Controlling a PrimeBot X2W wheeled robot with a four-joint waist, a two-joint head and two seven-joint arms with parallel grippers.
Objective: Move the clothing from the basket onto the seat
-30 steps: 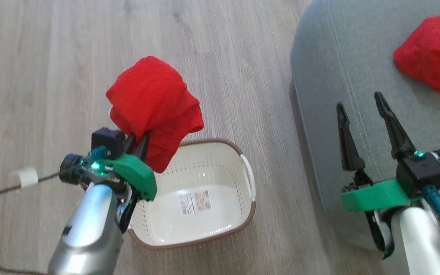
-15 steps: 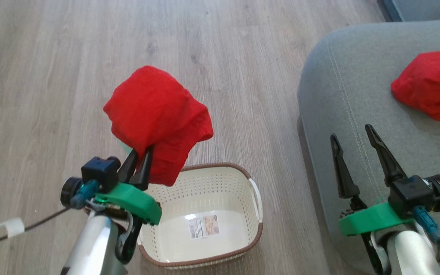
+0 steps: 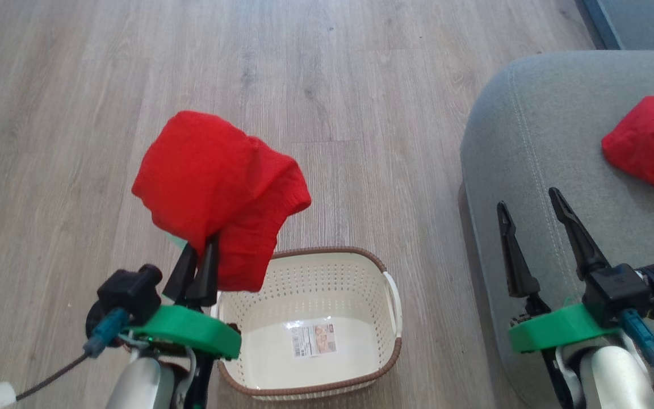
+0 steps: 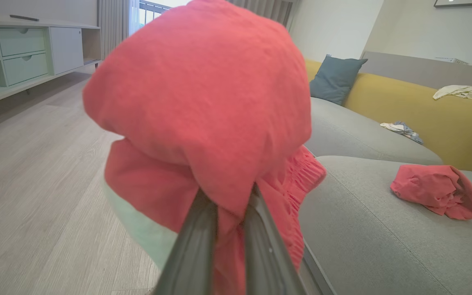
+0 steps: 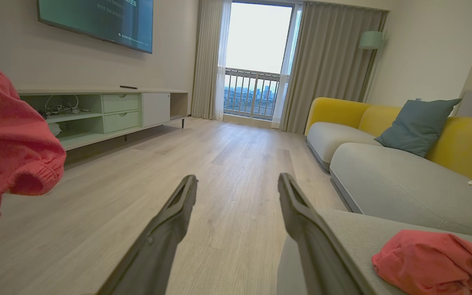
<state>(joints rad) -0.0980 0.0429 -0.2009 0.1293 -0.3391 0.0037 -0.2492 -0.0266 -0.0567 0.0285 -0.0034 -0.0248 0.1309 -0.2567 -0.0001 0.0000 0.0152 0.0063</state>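
Red garment (image 3: pixel 213 182) clamped in the left gripper (image 3: pixel 202 255) near the empty basket (image 3: pixel 327 251) (right gripper (image 3: pixel 527 199) gapes idle); a loose pinch could drop it short of the seat (image 3: pixel 531 142).

Pale wood-look planks covered the floor (image 3: pixel 327 85) and ran toward the far end of the room. There a tall glazed balcony door (image 5: pixel 256 49) let in bright daylight, with a railing (image 5: pixel 252 88) and city buildings beyond it. Long beige-grey curtains (image 5: pixel 330 69) hung at both sides of the door. Along the left wall stood a low media cabinet (image 5: pixel 109 110) with pale green drawers and a white door, and a dark television (image 5: pixel 96 20) was mounted above it. On the right was a sofa (image 5: pixel 469 143) with a yellow backrest, and a blue-grey pillow (image 5: pixel 418 125) leaned against it. A pale green lamp shade (image 5: pixel 370 39) showed near the far right corner. The walls (image 5: pixel 424 49) were plain off-white.
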